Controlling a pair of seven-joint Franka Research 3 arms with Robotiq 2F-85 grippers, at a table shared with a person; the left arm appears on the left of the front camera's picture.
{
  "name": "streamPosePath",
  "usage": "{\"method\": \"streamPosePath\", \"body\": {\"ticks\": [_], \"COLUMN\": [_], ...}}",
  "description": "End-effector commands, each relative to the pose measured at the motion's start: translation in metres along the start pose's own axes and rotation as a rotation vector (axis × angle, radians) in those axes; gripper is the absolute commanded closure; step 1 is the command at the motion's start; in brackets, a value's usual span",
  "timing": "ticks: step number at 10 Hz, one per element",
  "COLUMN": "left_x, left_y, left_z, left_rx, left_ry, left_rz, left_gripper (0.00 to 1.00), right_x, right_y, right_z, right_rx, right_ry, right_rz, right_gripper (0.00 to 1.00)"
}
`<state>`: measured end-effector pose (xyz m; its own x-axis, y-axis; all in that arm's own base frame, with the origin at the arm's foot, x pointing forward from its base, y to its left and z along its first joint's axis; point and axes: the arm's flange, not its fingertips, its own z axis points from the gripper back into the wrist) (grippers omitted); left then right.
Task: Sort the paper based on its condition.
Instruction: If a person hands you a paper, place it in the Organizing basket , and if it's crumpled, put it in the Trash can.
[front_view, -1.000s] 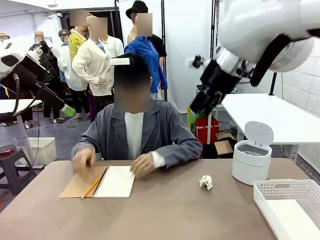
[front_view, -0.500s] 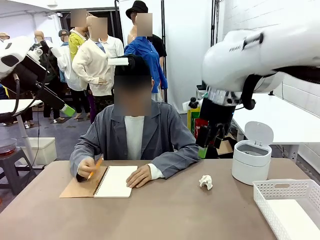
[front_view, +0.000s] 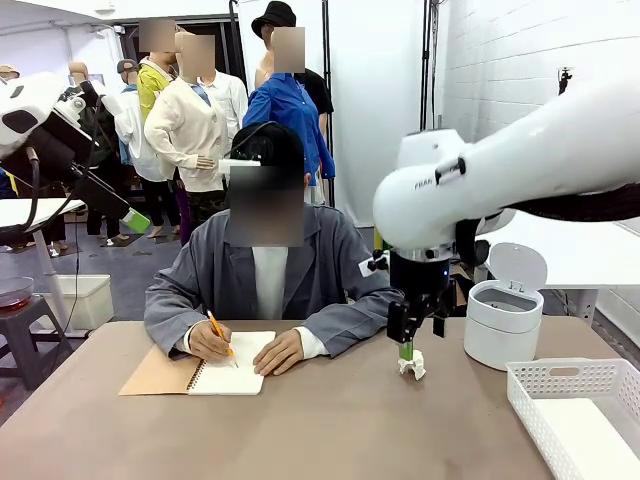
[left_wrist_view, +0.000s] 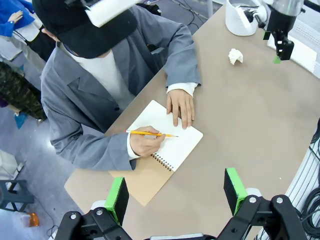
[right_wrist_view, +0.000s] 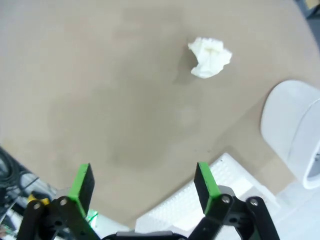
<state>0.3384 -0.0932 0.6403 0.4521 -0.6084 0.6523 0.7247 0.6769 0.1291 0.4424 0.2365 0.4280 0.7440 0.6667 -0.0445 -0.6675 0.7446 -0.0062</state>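
From the front we see the right pincer (front_view: 408, 345) still short of the crumpled paper (front_view: 411, 364) on the counter (front_view: 320, 430); its wrist view shows its jaws wide, the paper (right_wrist_view: 210, 57) ahead. The left wrist view adds the left pincer (left_wrist_view: 175, 192), wide, the person's notebook (left_wrist_view: 167, 137) ahead of it. A second ago the right pincer was high up.
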Motion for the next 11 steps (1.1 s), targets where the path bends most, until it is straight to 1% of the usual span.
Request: {"method": "streamPosePath", "body": {"ticks": [1, 2, 3, 4, 7, 8, 9, 10, 11], "left_x": [0.0, 0.0, 0.0, 0.0, 0.0, 0.0, 0.0, 0.0, 0.0], "left_y": [0.0, 0.0, 0.0, 0.0, 0.0, 0.0, 0.0, 0.0, 0.0], "left_z": [0.001, 0.001, 0.001, 0.001, 0.001, 0.001, 0.001, 0.001, 0.001], "left_rx": [-0.01, -0.01, -0.01, -0.01, -0.01, -0.01, -0.01, -0.01, -0.01], "left_ry": [0.002, 0.002, 0.002, 0.002, 0.002, 0.002, 0.002, 0.002, 0.002], "left_rz": [0.007, 0.007, 0.007, 0.007, 0.007, 0.007, 0.007, 0.007, 0.007], "left_gripper": [0.0, 0.0, 0.0, 0.0, 0.0, 0.0, 0.0, 0.0, 0.0], "right_x": [0.006, 0.009, 0.008, 0.007, 0.007, 0.008, 0.023, 0.041, 0.051], "right_y": [-0.004, -0.007, -0.009, -0.008, -0.008, -0.009, -0.012, -0.014, -0.019], "right_z": [-0.02, -0.025, -0.005, -0.019, -0.019, -0.017, -0.029, -0.039, -0.044], "right_rx": [-0.086, -0.086, -0.046, -0.041, -0.041, -0.043, -0.027, -0.042, -0.054], "right_ry": [-0.04, -0.078, -0.141, -0.034, -0.034, -0.052, -0.055, -0.086, -0.088], "right_rz": [-0.053, -0.069, -0.05, -0.031, -0.031, -0.037, -0.052, -0.085, -0.114], "right_gripper": [0.0, 0.0, 0.0, 0.0, 0.0, 0.0, 0.0, 0.0, 0.0]}}
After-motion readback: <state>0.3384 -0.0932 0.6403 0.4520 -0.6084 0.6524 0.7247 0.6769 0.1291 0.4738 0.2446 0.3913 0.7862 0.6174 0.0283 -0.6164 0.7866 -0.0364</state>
